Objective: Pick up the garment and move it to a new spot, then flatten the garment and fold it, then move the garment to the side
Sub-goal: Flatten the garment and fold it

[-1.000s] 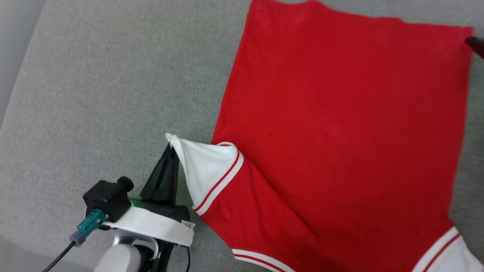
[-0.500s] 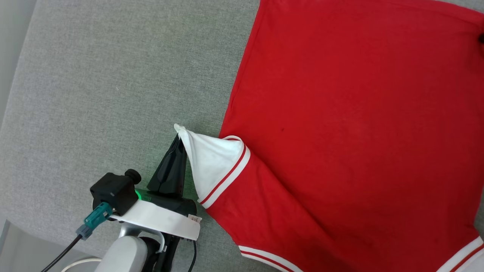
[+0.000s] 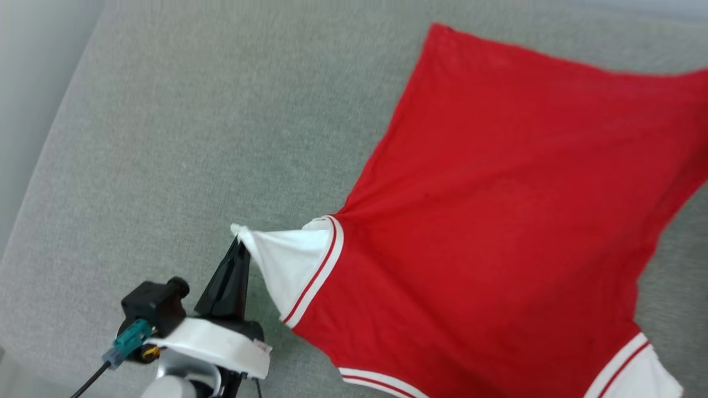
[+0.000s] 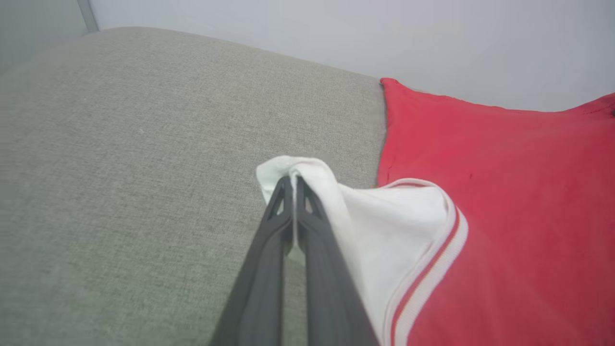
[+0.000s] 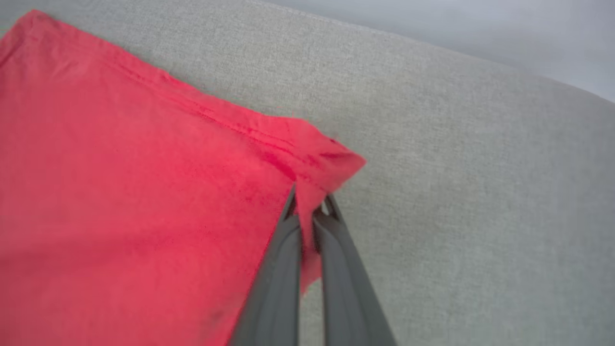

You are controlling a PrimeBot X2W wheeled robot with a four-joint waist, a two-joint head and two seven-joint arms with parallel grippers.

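The garment (image 3: 498, 221), a red jersey with white sleeves and striped trim, lies spread on the grey cushion with its plain red side up; no lettering shows. My left gripper (image 3: 239, 243) is shut on the tip of the white left sleeve (image 4: 384, 226), pulling it taut to a point (image 4: 294, 179). In the right wrist view my right gripper (image 5: 307, 204) is shut on a red hem corner (image 5: 331, 158) of the garment. A second white sleeve (image 3: 641, 376) sits at the lower right.
The grey fabric cushion (image 3: 193, 138) stretches wide to the left of the garment. Its left edge borders a pale wall (image 3: 27, 83). A pale wall (image 4: 336, 33) also stands behind the cushion's far edge.
The head camera has shifted. The red cloth is now stretched tauter between the two held corners, with tension folds at the left sleeve. My left gripper keeps its hold, and my right gripper has closed on the hem corner.
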